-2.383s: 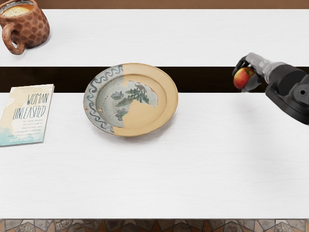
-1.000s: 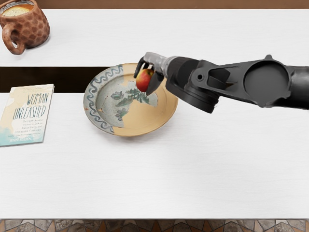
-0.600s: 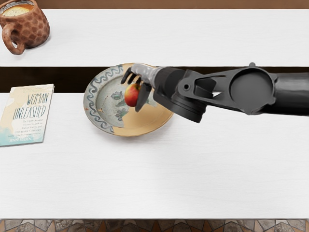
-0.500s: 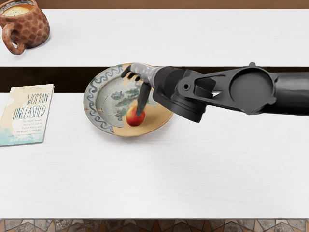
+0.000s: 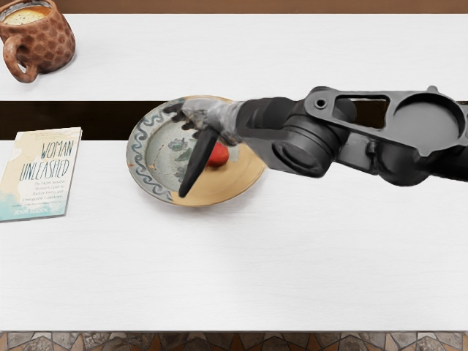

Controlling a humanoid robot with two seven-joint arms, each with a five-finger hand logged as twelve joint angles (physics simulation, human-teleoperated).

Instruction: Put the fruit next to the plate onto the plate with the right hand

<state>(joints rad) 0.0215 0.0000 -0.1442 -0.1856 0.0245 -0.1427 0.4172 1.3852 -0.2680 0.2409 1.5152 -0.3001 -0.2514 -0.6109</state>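
A red fruit (image 5: 217,154) lies on the tan and blue patterned plate (image 5: 157,121), near its middle, partly hidden behind a finger. My right hand (image 5: 191,135) hovers over the plate with its fingers spread and holding nothing; one long dark finger (image 5: 193,165) points down toward the plate's front rim. The right arm (image 5: 351,139) reaches in from the right edge. The left arm is out of view.
A brown mug (image 5: 33,36) stands at the back left corner. A book (image 5: 40,172) lies left of the plate. A dark gap (image 5: 73,119) runs between the two white table surfaces behind the plate.
The hand carried the fruit from the right to over the plate, let it go, and it dropped onto the plate. The fingers have since spread and the arm has risen.
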